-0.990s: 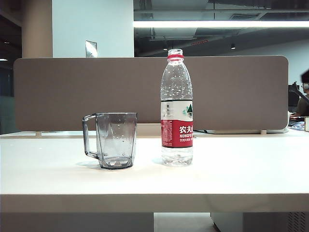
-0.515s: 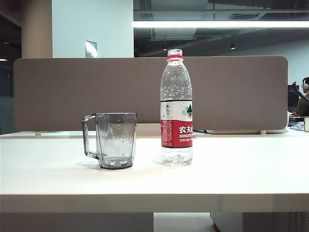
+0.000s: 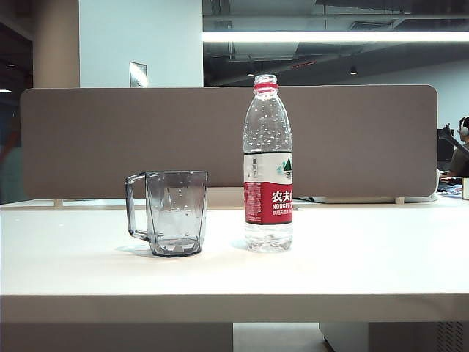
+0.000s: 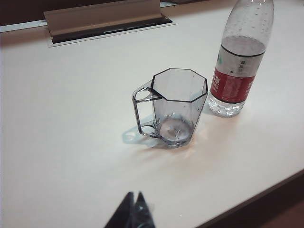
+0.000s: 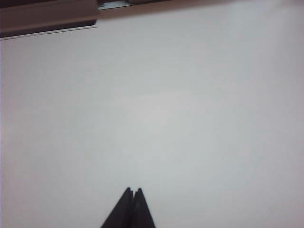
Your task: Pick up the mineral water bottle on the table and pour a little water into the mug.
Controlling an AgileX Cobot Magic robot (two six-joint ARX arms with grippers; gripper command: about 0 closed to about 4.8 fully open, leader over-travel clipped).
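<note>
In the middle of the exterior frame, on the white desk (image 3: 366, 271), nothing has shifted over the last second: mineral water bottle (image 3: 268, 165) upright, uncapped, just right of the empty mug (image 3: 176, 213), so the pick-up looks not yet started. Left pincer (image 4: 134, 197) pressed together near the mug; right pincer (image 5: 132, 191) pressed together over bare desk. Bottle clear, red neck ring, droplets inside.

**What I could not see**

From my station, the exterior view showed neither arm. The left wrist view cropped the mineral water bottle (image 4: 240, 61) above its shoulder. Only the tips of the left gripper (image 4: 133, 195) and right gripper (image 5: 132, 190) showed.
</note>
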